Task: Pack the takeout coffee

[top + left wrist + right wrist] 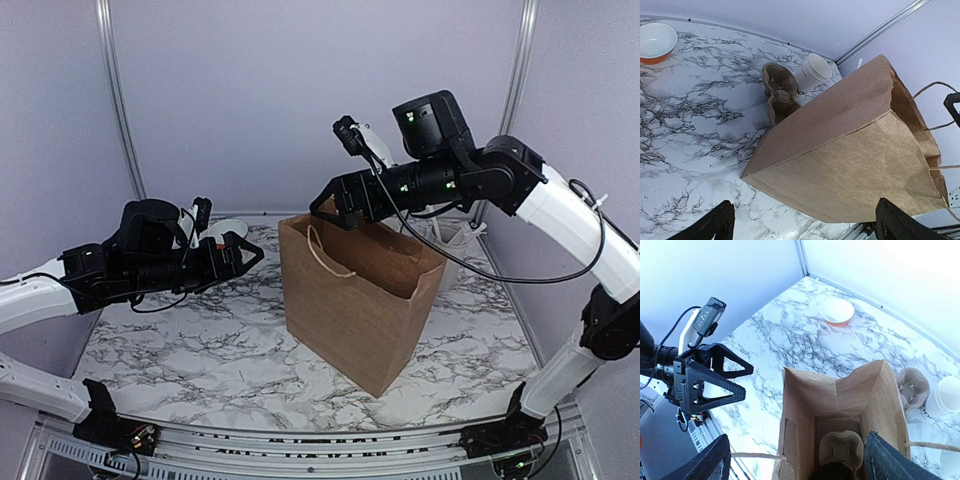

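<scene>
Trouble spot first, from your overhead view: the right gripper (335, 205) hung right over the mouth of the paper bag (360, 290), which stood mid-table (180, 350). The bag's twine handle (322, 258) looped just below the fingers. If you'd pulled out at an angle, I reckon a finger could've snagged that loop or the rim and tipped the bag, coffee and all. The left gripper (240, 255) sat off toward the left edge, jaws spread wide, nothing in them.

Left wrist view: the bag's side took up much of the right of the frame, and both fingers were apart and touched nothing. A spare pulp carrier (777, 95) lay behind the bag, toward the far edge.

Right wrist view: you were looking straight down into the bag, jaws wide apart and empty. The takeout coffee (832, 472) showed only as a dark round lid at the bag's bottom, next to the inner carrier (840, 447). It was mostly cut off, so I can't swear how it was seated.
</scene>
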